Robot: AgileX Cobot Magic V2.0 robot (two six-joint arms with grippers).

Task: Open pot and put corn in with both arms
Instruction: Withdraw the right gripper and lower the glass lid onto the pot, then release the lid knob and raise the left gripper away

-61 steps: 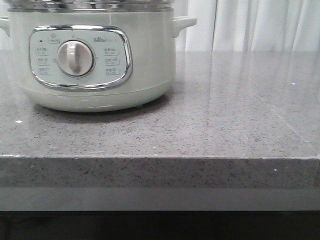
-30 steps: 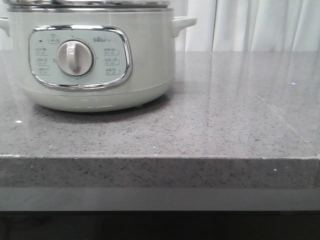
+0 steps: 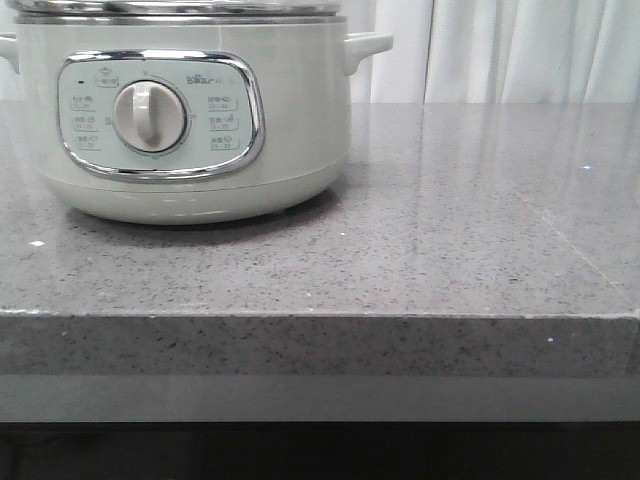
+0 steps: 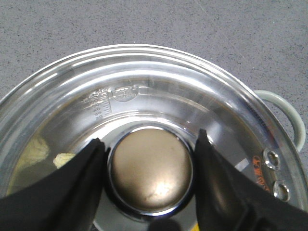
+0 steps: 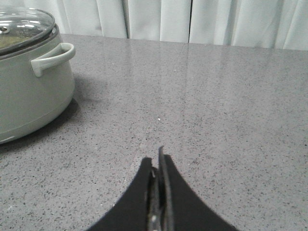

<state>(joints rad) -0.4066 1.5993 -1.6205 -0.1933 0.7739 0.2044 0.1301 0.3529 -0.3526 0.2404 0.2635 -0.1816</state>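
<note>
While my left pincer (image 4: 150, 180) straddles the round bronze-coloured metal knob (image 4: 151, 171) in the middle of the steel-rimmed glass lid (image 4: 159, 91), I honestly can't tell whether the black fingers (image 4: 77, 187) are actually squeezing it or just sitting against its sides. They're touching or very nearly touching on both flanks, that's as far as I'd go.

So where are we? The big round pale grey-green electric pot (image 3: 190, 110) sits on the speckled grey stone counter (image 3: 450, 240), and the lid looks seated on it again, so I'd call the "open" part already done. Through the glass, off to one side of the left pincer, there are some pale yellowish bits (image 4: 36, 151) inside the pot. Could be corn, could be something else, too murky to say. I don't see a clear corn cob anywhere on the counter in any view.

My right pincer (image 5: 158, 166) is clenched, fingers pressed together with nothing between them, hanging low over bare counter. The pot's small side handle (image 5: 53, 57) is well off to one side and ahead of it.

My read: if the yellow stuff is the corn, this is near the end; if not, we've still got corn pickup and drop left.
</note>
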